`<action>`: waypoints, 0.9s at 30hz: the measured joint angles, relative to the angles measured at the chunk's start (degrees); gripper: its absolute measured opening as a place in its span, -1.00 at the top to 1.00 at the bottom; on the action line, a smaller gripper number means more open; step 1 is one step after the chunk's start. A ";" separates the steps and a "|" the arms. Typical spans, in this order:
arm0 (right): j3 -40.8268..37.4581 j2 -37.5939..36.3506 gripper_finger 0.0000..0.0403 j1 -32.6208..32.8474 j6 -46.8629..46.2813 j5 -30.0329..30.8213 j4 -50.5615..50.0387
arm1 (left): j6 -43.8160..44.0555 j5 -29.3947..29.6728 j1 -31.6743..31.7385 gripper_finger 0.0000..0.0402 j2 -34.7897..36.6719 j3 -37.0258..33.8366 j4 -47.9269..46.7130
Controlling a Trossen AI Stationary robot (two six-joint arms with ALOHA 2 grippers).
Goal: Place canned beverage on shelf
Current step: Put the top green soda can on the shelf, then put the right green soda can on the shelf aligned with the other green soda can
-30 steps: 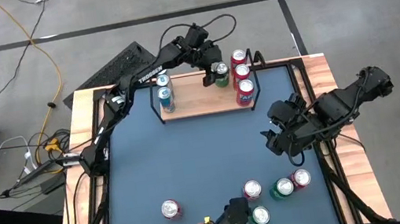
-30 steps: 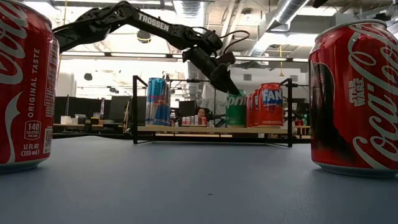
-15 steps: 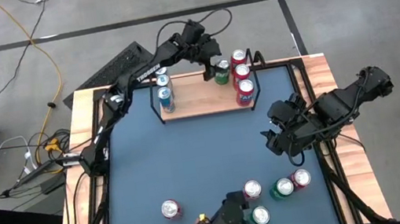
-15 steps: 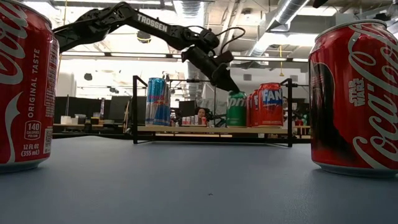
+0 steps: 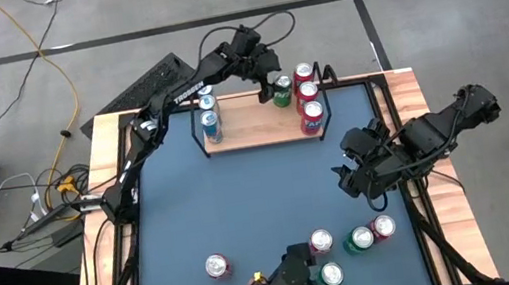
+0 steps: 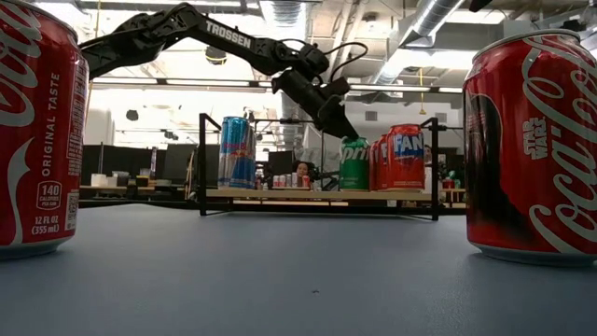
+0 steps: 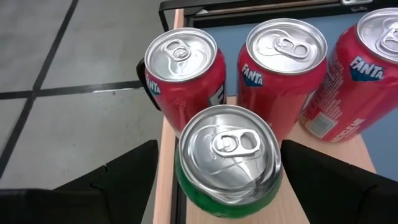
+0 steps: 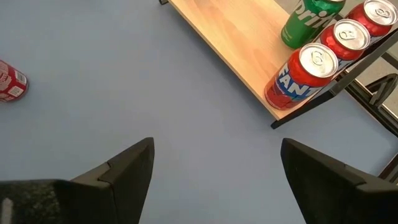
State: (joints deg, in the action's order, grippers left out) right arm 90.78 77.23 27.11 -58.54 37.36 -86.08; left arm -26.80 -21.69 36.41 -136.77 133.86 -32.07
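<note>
One second back the left gripper (image 5: 267, 73) was sitting right over the green can (image 5: 281, 91) on the shelf (image 5: 257, 122); it is now hanging slightly higher and farther back, its open fingers still on either side of the can. In the low view the gripper's fingers (image 6: 334, 120) are pointing down at an angle just above and beside the green can's top, touching nothing. In the left wrist view its two dark fingers are standing wide apart on either side of the green can (image 7: 227, 161), holding nothing. The left arm is reaching from the table's left edge across the shelf's back rim. The right gripper (image 5: 353, 180) is waiting above the blue table (image 5: 244, 205) on the right side, its fingers spread wide and empty. The green can is standing upright on the shelf's wooden board, just beside the red Fanta cans at the right end. Three blue cans (image 5: 209, 115) are standing at the shelf's left end. Five more cans (image 5: 350, 241) are waiting near the table's front edge, one of them (image 5: 216, 265) well apart to the left.
</note>
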 joint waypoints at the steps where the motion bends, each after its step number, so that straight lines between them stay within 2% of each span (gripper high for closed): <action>1: 0.00 0.00 -0.65 0.02 0.00 0.00 0.00 | 0.04 0.02 0.02 -0.61 0.00 0.00 0.02; 18: 0.00 -0.02 -0.65 0.01 0.04 0.09 0.22 | 2.04 3.00 0.08 -0.61 0.59 1.14 -0.65; 27: 0.00 -0.02 -0.65 0.26 0.51 0.17 1.55 | 3.87 2.83 -0.05 -0.61 4.27 1.14 -1.34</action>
State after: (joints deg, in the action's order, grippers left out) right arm 90.78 77.21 27.38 -58.04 37.53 -84.54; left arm -22.93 -18.86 36.36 -132.50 135.00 -33.41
